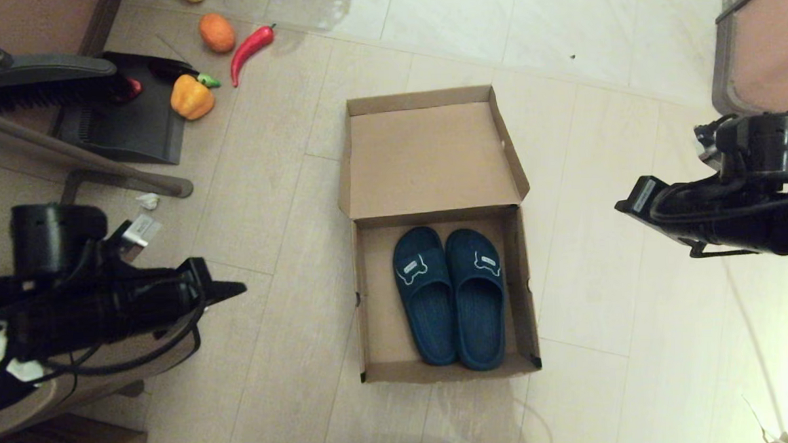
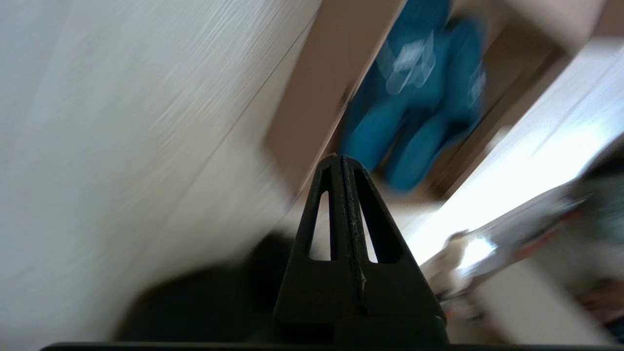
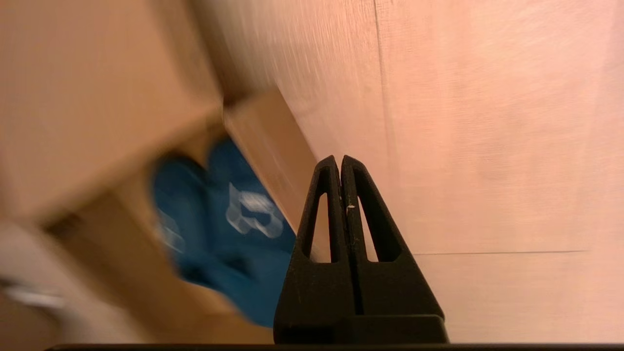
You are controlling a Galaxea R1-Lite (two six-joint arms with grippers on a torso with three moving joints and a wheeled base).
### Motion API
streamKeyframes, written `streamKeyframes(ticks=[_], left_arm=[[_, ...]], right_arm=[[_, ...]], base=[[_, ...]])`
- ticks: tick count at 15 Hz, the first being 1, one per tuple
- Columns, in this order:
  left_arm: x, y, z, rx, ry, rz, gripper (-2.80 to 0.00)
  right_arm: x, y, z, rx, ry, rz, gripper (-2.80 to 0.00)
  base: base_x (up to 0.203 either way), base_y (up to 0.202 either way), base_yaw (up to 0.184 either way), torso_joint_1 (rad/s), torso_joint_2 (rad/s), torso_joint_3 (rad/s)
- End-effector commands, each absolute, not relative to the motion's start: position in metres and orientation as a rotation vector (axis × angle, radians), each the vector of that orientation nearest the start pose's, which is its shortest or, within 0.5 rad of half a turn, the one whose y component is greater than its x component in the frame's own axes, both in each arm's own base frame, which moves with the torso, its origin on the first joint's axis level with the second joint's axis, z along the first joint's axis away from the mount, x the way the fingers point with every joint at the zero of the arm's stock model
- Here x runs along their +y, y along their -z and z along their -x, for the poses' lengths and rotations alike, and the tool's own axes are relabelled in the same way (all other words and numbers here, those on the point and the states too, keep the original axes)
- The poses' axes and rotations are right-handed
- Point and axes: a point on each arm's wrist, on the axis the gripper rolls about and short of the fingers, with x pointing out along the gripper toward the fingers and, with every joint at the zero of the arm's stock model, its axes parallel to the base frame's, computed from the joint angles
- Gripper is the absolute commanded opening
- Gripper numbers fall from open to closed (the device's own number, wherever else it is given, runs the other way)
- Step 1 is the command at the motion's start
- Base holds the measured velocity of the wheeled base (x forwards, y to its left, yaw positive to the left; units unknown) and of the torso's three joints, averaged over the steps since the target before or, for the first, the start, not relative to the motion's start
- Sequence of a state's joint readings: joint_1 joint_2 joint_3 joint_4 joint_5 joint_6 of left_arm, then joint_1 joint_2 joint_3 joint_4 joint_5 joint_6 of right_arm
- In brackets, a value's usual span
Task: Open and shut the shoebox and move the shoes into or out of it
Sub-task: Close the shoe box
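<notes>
Hanging well above the floor at either flank of the shoebox (image 1: 374,294), the left claw (image 2: 342,161) and right claw (image 3: 340,161) each have their fingers pressed together on nothing, well apart from the cardboard. Between them the shoes (image 1: 450,295) lie side by side in the tray, toes toward the hinge, so they fit its width. Beyond, the lid lies folded back, leaving the shoes reachable from above.
</notes>
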State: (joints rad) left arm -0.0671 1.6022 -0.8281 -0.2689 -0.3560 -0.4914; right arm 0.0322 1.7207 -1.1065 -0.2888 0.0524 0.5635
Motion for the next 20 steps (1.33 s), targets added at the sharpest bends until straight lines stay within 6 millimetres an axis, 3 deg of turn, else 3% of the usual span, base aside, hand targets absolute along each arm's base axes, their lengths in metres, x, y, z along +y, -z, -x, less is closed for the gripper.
streamKeyframes(ticks=[1, 4, 8, 11, 13, 15, 20], left_arm=[[-0.040, -0.157, -0.328, 0.681, 0.278, 0.611, -2.80], [-0.062, -0.144, -0.392, 0.661, 0.317, 0.684, -2.80], [-0.084, -0.131, -0.467, 0.488, 0.419, 0.682, -2.80], [-0.102, -0.136, -0.503, 0.372, 0.475, 0.693, -2.80], [-0.116, -0.134, -0.514, 0.353, 0.499, 0.714, -2.80], [-0.131, -0.132, -0.511, 0.371, 0.518, 0.719, -2.80], [-0.146, -0.140, -0.504, 0.359, 0.523, 0.715, -2.80]], right_arm=[[-0.009, -0.210, -0.372, 0.402, 0.017, -0.695, -2.80], [-0.022, -0.181, -0.426, 0.458, 0.039, -0.871, -2.80], [-0.025, -0.174, -0.491, 0.366, 0.007, -1.081, -2.80], [-0.016, -0.163, -0.516, 0.396, -0.165, -1.271, -2.80], [-0.009, -0.173, -0.518, 0.394, -0.336, -1.353, -2.80], [-0.003, -0.175, -0.520, 0.417, -0.462, -1.360, -2.80], [0.012, -0.156, -0.527, 0.451, -0.511, -1.359, -2.80]], base=[[0.000, 0.000, 0.000, 0.000, 0.00, 0.000], [0.000, 0.000, 0.000, 0.000, 0.00, 0.000], [0.000, 0.000, 0.000, 0.000, 0.00, 0.000], [0.000, 0.000, 0.000, 0.000, 0.00, 0.000], [0.000, 0.000, 0.000, 0.000, 0.00, 0.000], [0.000, 0.000, 0.000, 0.000, 0.00, 0.000], [0.000, 0.000, 0.000, 0.000, 0.00, 0.000]])
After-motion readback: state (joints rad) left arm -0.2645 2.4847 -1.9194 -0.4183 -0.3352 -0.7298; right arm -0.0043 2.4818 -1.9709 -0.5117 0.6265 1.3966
